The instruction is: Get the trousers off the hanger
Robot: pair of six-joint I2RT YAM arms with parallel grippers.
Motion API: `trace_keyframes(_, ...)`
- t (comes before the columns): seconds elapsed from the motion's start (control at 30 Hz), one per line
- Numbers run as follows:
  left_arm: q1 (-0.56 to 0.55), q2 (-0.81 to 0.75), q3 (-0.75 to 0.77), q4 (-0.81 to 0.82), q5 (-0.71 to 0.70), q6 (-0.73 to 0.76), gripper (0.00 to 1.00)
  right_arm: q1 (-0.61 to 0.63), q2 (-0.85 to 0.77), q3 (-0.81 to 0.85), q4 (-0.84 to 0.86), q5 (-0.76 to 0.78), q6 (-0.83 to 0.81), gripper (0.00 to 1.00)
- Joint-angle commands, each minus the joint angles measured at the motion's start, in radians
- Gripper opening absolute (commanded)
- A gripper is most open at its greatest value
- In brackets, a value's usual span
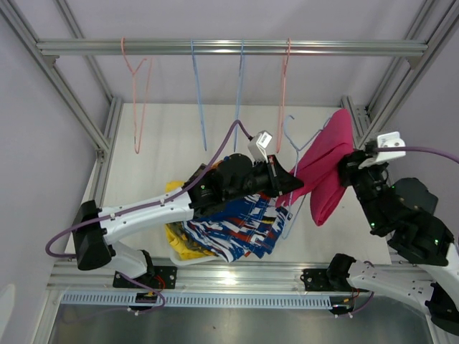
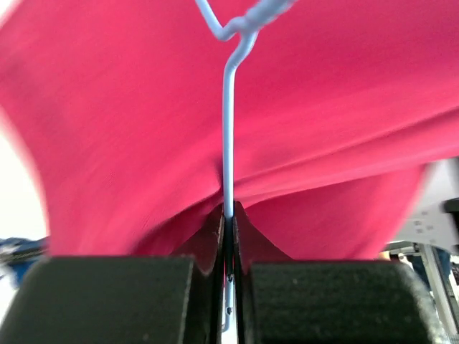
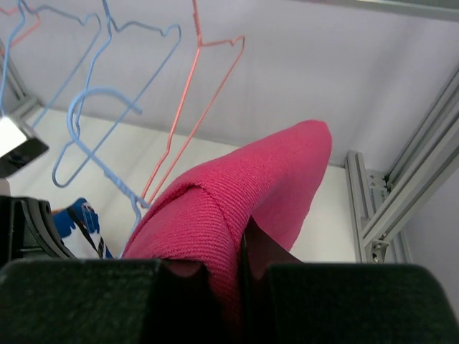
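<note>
The plain magenta pink cloth trousers (image 1: 326, 161) drape over a light-blue wire hanger (image 2: 228, 129), aloft over the white table (image 1: 165, 136). Our left gripper (image 2: 228, 218) pinches the hanger wire, fully closed; our right gripper (image 3: 241, 258) clamps the pink cloth. We should steady the hanger and draw the cloth off smoothly.

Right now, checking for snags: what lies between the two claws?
Top view: the pink trousers on the blue hanger span from left claw to right claw.
</note>
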Motion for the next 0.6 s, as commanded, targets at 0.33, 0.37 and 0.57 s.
trace_keyframes(0.33,0.047,-0.085,-0.109,-0.022,0.026,0.036,0.00,0.005,-0.032,0.149,0.177,-0.005,0.004,0.00)
trace_keyframes(0.37,0.047,-0.073,-0.109,-0.024,0.026,0.045,0.01,0.005,-0.031,0.169,0.174,-0.005,0.001,0.00)
trace_keyframes(0.57,0.046,0.004,-0.103,-0.030,0.049,0.097,0.00,0.005,-0.025,0.235,0.161,0.004,0.001,0.00)
